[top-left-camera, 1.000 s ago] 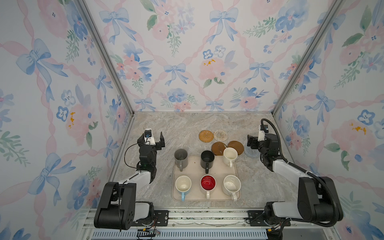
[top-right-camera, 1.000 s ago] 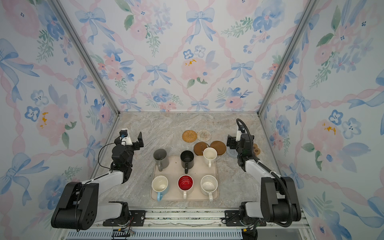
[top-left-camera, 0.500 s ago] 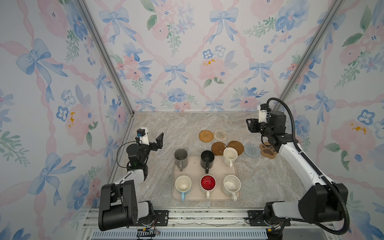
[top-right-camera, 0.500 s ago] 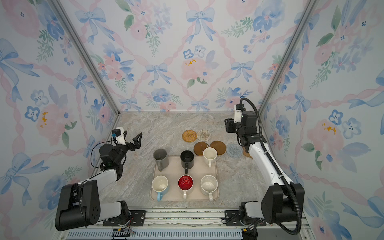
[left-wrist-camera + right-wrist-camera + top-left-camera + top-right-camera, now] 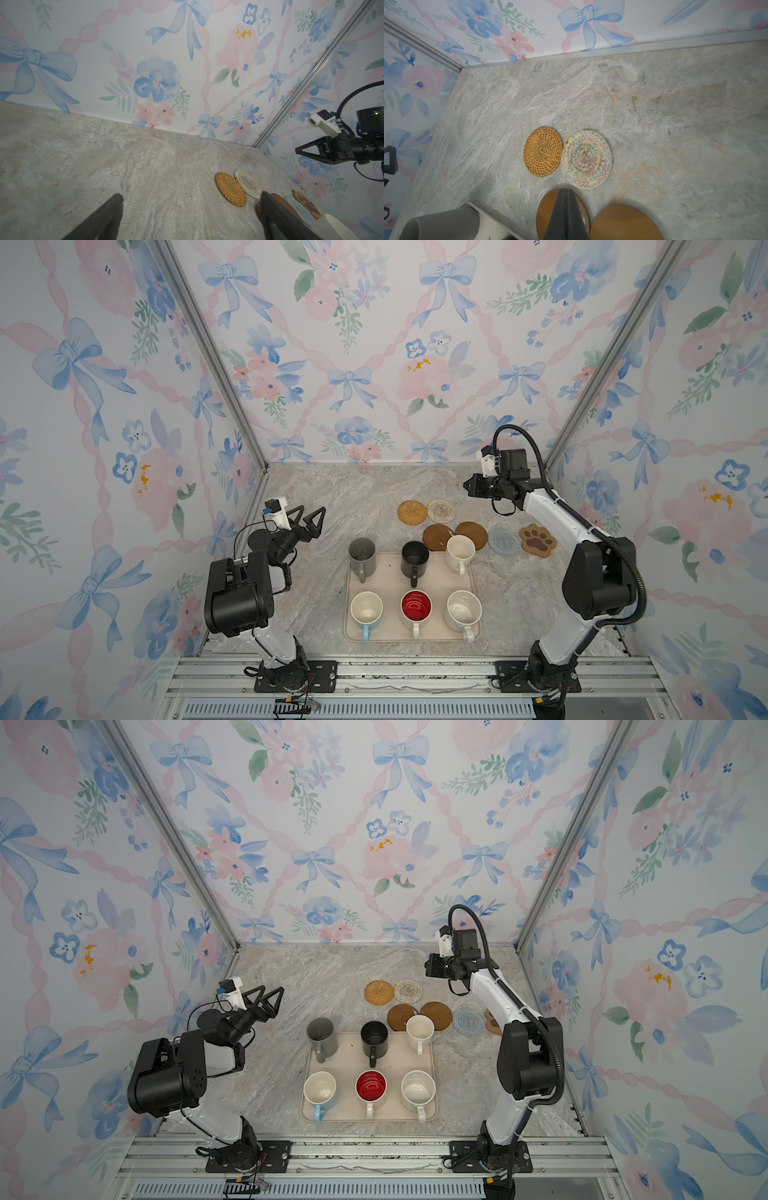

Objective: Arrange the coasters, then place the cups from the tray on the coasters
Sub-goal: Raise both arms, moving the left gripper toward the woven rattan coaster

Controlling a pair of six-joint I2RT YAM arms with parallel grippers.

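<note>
Six coasters lie behind the tray [image 5: 390, 578]: tan rattan [image 5: 412, 512], pale woven [image 5: 441, 510], two dark brown rounds [image 5: 434, 536] [image 5: 473, 533], blue-grey [image 5: 503, 541] and the paw [image 5: 537, 540]. On the tray stand the grey [image 5: 362, 556], black [image 5: 414, 558], cream [image 5: 460, 551], light blue [image 5: 366, 610], red-inside [image 5: 416, 608] and speckled [image 5: 462, 610] cups. My right gripper [image 5: 467, 486] hangs shut and empty above the back right. In its wrist view its tip [image 5: 565, 190] is over a dark brown coaster [image 5: 546, 209]. My left gripper [image 5: 312, 510] is raised at the left, open and empty.
Flowered walls close in the marble table [image 5: 332, 497] on three sides. A metal rail [image 5: 395, 672] runs along the front edge. From above, the cream cup hides part of both dark brown coasters.
My right gripper lifted from the blue-grey and paw coasters, rose toward the back and shut with nothing in it. My left arm sank a little, still open.
</note>
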